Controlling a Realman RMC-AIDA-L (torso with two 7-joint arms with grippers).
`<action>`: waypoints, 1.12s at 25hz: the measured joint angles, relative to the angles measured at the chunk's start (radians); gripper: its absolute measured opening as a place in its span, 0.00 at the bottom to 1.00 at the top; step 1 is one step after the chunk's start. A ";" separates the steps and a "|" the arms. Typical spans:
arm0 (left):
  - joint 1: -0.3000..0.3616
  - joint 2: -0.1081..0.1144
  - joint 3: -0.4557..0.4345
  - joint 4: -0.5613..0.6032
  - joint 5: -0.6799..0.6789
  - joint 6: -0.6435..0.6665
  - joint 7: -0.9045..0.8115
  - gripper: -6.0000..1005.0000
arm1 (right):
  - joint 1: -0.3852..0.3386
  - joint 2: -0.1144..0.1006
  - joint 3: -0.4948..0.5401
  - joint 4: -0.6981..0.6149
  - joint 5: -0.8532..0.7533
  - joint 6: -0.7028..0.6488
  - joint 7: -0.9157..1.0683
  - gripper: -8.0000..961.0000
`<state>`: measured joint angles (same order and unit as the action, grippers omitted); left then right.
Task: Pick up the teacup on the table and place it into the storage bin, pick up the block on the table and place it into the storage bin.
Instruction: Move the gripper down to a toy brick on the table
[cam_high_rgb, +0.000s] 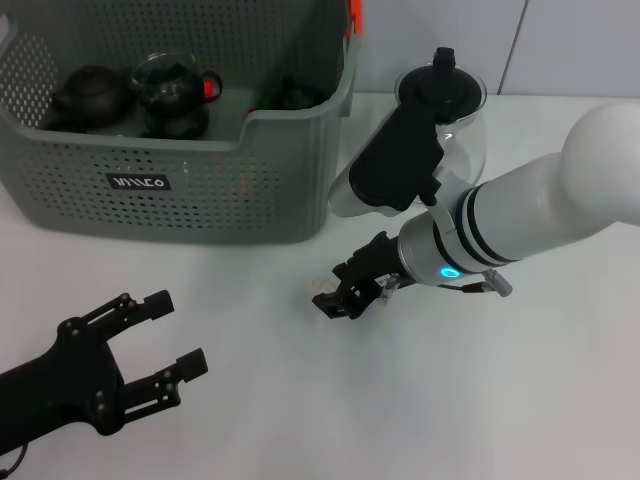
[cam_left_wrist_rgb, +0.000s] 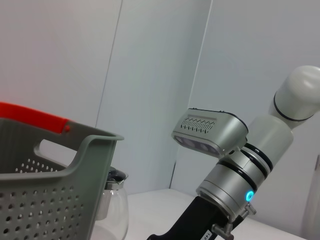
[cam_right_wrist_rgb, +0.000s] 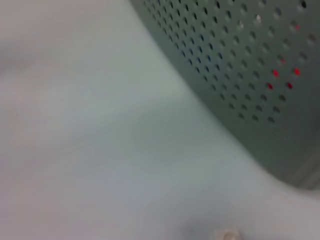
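From the head camera, the storage bin (cam_high_rgb: 190, 190) sits at the far left of the table (cam_high_rgb: 480, 400) with dark teapots inside, a glass teapot (cam_high_rgb: 455, 115) just right of it. The right gripper (cam_high_rgb: 338, 298) is low on the table near the bin's right corner, seemingly pinching a small pale block (cam_high_rgb: 326, 300). The left gripper (cam_high_rgb: 165, 340) hovers near-left, fingers spread wide. Left wrist view: bin corner (cam_left_wrist_rgb: 75, 170), right arm beyond. Right wrist view: perforated bin wall (cam_right_wrist_rgb: 240, 65), table and a small pale block at the bottom edge.
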<state>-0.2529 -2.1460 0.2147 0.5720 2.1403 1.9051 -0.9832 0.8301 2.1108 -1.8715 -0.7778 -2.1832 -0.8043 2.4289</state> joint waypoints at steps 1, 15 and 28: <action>-0.001 0.000 0.000 0.000 0.000 0.000 0.000 0.82 | 0.000 0.000 0.000 0.000 0.000 0.002 0.001 0.51; 0.000 0.000 0.000 -0.003 0.001 -0.012 0.000 0.82 | 0.010 0.001 -0.002 0.027 0.027 0.006 -0.003 0.45; -0.002 0.000 0.000 -0.005 0.002 -0.015 0.000 0.82 | 0.011 -0.002 -0.004 0.026 0.066 -0.009 -0.014 0.38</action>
<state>-0.2546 -2.1461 0.2147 0.5675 2.1425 1.8897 -0.9832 0.8408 2.1092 -1.8756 -0.7515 -2.1170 -0.8133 2.4147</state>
